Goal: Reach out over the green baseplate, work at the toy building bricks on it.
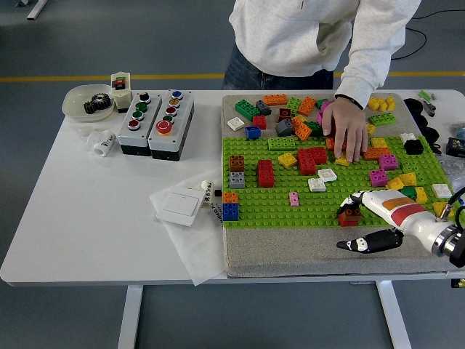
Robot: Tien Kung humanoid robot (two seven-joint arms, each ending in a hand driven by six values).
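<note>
Right hand (367,218) had its fingers (347,201) curled over the top of a brown brick (350,214) at the baseplate (276,203) front edge, thumb hanging below. Looked like the pressing step, down onto the red brick; next the hand probably needed to let go, then lift away.

I see the green baseplate (276,200) lying flat on a grey mat, studded with scattered toy building bricks (266,173) (red, orange, yellow, pink, white), thickest toward its far right.
</note>
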